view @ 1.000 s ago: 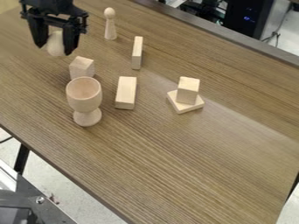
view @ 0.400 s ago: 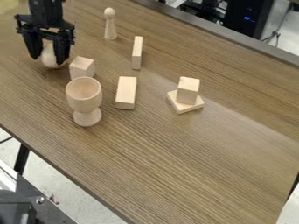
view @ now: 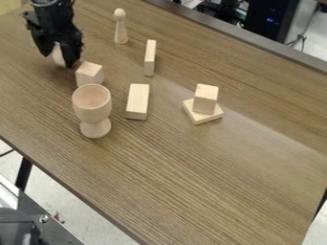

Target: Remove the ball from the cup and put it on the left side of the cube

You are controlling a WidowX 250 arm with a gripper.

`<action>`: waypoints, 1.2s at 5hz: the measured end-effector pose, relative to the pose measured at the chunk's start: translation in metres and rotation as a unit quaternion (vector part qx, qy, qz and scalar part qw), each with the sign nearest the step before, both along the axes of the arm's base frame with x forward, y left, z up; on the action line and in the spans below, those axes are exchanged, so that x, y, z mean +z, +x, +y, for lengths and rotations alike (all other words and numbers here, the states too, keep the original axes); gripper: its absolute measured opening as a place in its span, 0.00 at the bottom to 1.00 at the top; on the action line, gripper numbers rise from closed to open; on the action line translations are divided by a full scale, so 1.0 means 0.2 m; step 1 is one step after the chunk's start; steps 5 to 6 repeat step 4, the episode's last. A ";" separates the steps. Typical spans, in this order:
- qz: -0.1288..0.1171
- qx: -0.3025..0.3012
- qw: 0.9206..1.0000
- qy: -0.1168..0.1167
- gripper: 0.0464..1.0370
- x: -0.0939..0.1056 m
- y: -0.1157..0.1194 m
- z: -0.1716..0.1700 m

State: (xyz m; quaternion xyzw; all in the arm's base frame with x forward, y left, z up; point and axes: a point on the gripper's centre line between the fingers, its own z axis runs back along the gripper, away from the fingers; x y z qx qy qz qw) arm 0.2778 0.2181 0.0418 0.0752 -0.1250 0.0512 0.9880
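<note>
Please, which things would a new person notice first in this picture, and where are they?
Probably the black gripper at the upper left, dark against the wooden table, with the pale ball partly visible at it. Next comes the wooden cup, standing upright left of centre, in front of a cube. To the right, a small block sits on a flat square piece.

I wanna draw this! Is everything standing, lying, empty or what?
Cup: upright, empty.
Ball: partly hidden by the gripper; can't tell if held.
Cube by the cup: on the table.
Peg: standing.
Long block near the cup: lying down.
Small cube: stacked on the flat square.
</note>
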 end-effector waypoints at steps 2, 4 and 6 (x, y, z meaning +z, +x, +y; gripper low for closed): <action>-0.097 -0.100 0.990 0.020 0.69 -0.02 0.02 0.01; -0.121 -0.104 0.987 0.012 0.74 -0.03 0.00 0.02; -0.121 -0.104 0.987 0.012 0.74 -0.03 0.00 0.02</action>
